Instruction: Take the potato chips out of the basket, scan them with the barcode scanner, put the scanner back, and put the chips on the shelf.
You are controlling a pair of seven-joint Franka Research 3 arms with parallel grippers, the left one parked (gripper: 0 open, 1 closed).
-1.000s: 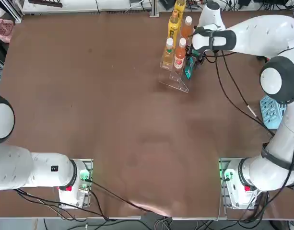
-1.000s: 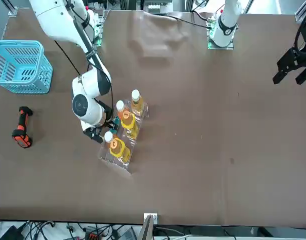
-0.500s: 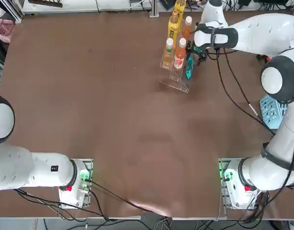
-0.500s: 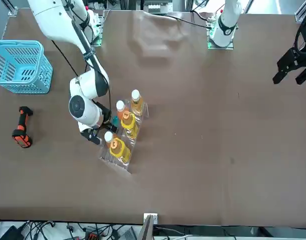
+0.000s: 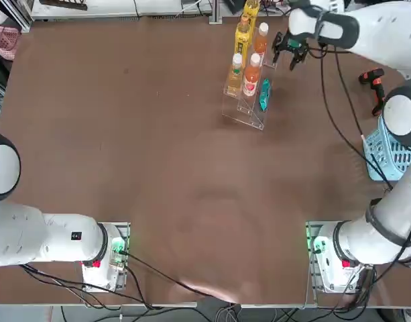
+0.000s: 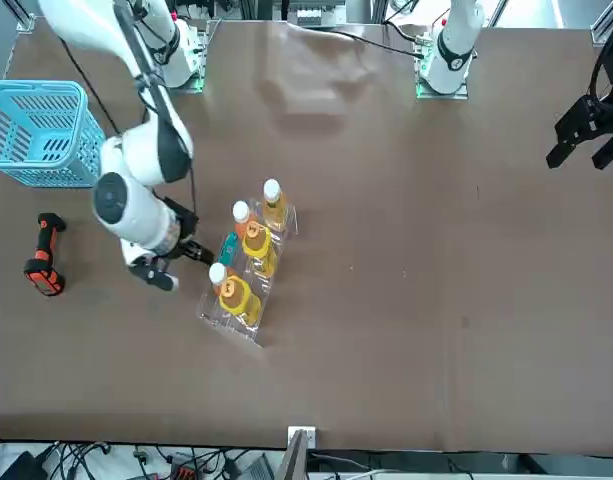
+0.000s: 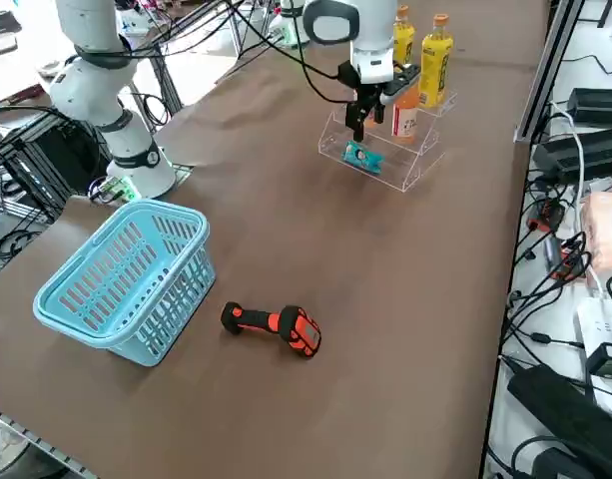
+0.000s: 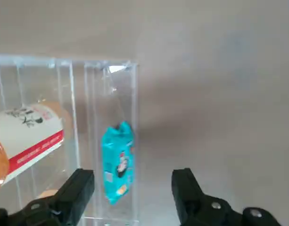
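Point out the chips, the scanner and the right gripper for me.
chips [image 8: 118,162]: right wrist view, middle of the teal packet
scanner [image 7: 301,330]: right side view, its red-and-black head
right gripper [image 8: 133,181]: right wrist view, midway between its open fingertips

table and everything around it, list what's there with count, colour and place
chips packet: one, teal, on the shelf's lowest tier
shelf: one, clear, stepped, on the table
bottles: five, yellow and orange, on the shelf's other tiers
basket: one, light blue, on the table near the right arm's base
scanner: one, black and red-orange, lying beside the basket
table: one, brown, under all of these
cables: several, mostly black, beyond the table edge
right gripper: one, black, open beside the shelf
arms: two, white and black, one each side
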